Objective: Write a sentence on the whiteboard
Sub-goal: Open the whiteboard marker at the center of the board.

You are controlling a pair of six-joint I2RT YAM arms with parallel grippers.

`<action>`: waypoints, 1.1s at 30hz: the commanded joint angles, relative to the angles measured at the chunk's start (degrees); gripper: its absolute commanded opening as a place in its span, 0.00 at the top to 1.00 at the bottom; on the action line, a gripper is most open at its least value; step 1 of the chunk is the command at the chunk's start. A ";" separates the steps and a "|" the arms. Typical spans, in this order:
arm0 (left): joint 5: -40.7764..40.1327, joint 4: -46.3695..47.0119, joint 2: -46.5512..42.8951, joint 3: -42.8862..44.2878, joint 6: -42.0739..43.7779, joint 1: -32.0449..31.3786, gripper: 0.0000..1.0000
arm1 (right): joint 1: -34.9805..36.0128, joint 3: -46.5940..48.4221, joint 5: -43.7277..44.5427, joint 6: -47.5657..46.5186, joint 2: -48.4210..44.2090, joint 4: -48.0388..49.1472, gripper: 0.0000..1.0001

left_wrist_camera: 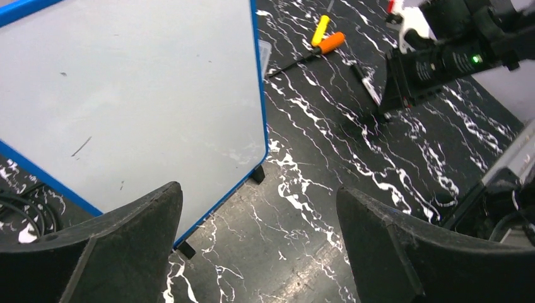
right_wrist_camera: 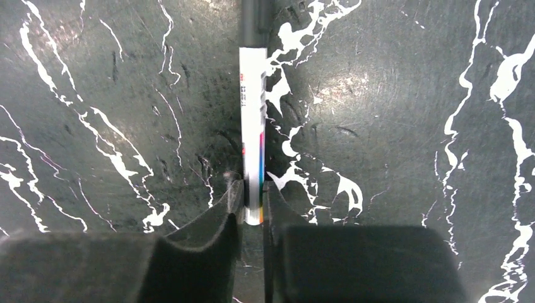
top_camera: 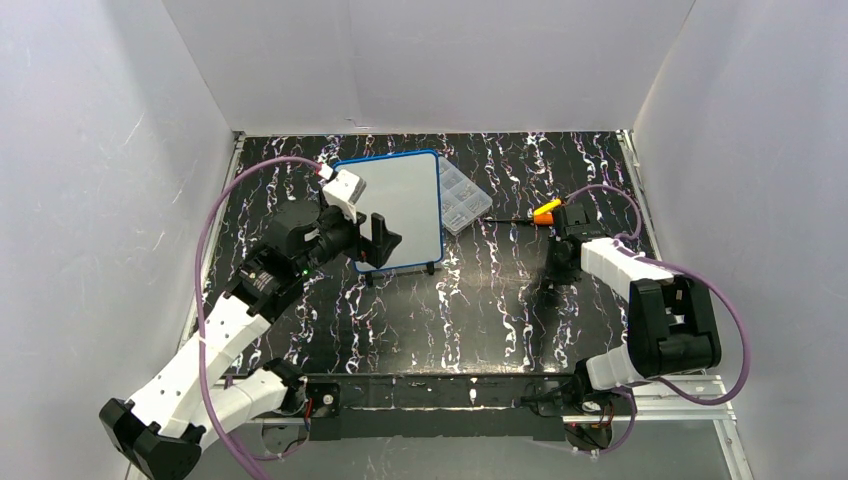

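Left tool (left_wrist_camera: 257,202): released wide, held near whiteboard (left_wrist_camera: 126,95) lower edge.
Right tool (right_wrist_camera: 252,199): pointed straight down, clenched on marker (right_wrist_camera: 252,126) lying on table (right_wrist_camera: 391,126).

Lab test booth — white panel walls (top_camera: 430,60) (three sides) around a marbled tabletop (top_camera: 480,320).

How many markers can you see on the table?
1. The marker lies on the table right of the whiteboard, pinched in the right gripper. Others may hide behind the board.

whiteboard (left_wrist_camera: 139,95): smooth, glossy, smudged | table (right_wrist_camera: 378,126): scuffed marbled sheen | marker (right_wrist_camera: 253,158): glossy plastic barrel
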 commanded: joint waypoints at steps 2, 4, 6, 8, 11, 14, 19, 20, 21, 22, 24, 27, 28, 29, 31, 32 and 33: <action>9.75 2.49 -2.71 -2.45 6.18 -0.14 0.10 | -0.16 1.99 -2.71 -1.57 1.63 1.00 0.97; 12.33 3.22 -3.78 -3.46 8.06 -0.75 0.11 | -0.09 3.15 -6.86 -1.85 0.53 -0.21 0.99; 14.27 3.98 -5.22 -4.84 12.00 -2.00 0.11 | 0.60 4.22 -13.39 -2.52 -2.01 -1.68 0.99; 16.46 4.49 -6.83 -6.45 15.82 -3.90 0.11 | 3.02 6.13 -19.07 -3.73 -5.03 -4.56 0.99; 19.49 5.09 -8.91 -9.03 21.08 -8.13 0.11 | 10.90 10.25 -24.01 -4.87 -8.45 -10.48 0.99; 20.11 5.30 -9.15 -10.85 24.41 -11.14 0.11 | 18.05 13.40 -26.35 -3.92 -9.82 -16.16 0.99; 20.10 4.92 -6.85 -11.63 27.26 -14.91 0.11 | 28.70 14.40 -34.47 -0.33 -11.59 -20.87 0.99; 19.72 4.79 -6.49 -11.83 27.66 -15.64 0.11 | 31.53 14.58 -34.90 0.46 -11.98 -21.48 0.99; 19.44 4.64 -6.18 -12.02 28.31 -16.44 0.12 | 34.27 14.94 -34.97 1.19 -12.29 -22.46 0.99; 18.92 4.34 -5.82 -12.27 28.96 -17.23 0.12 | 36.96 15.49 -34.98 1.70 -12.63 -23.48 0.99; 17.87 3.17 -5.00 -12.39 30.38 -19.00 0.12 | 41.73 16.15 -35.83 3.08 -13.41 -23.89 0.99; 18.28 0.57 -3.61 -12.29 31.81 -22.69 0.12 | 46.91 17.02 -39.63 4.67 -14.57 -22.72 0.99; 18.59 -0.31 -3.24 -12.20 31.97 -23.74 0.12 | 47.82 17.48 -40.55 4.91 -14.92 -22.38 0.99; 18.76 -1.31 -2.78 -12.11 32.11 -25.01 0.12 | 48.47 17.87 -41.39 4.99 -15.12 -22.34 0.99; 18.34 -3.69 -2.18 -11.93 32.66 -27.69 0.13 | 49.00 18.99 -43.20 4.56 -15.34 -22.83 0.99; 18.04 -4.61 -2.10 -11.91 32.70 -28.94 0.13 | 49.06 19.57 -44.13 4.11 -15.37 -23.20 0.99; 17.65 -5.35 -2.17 -12.14 32.70 -30.07 0.14 | 49.14 20.10 -45.13 3.71 -15.39 -23.36 0.99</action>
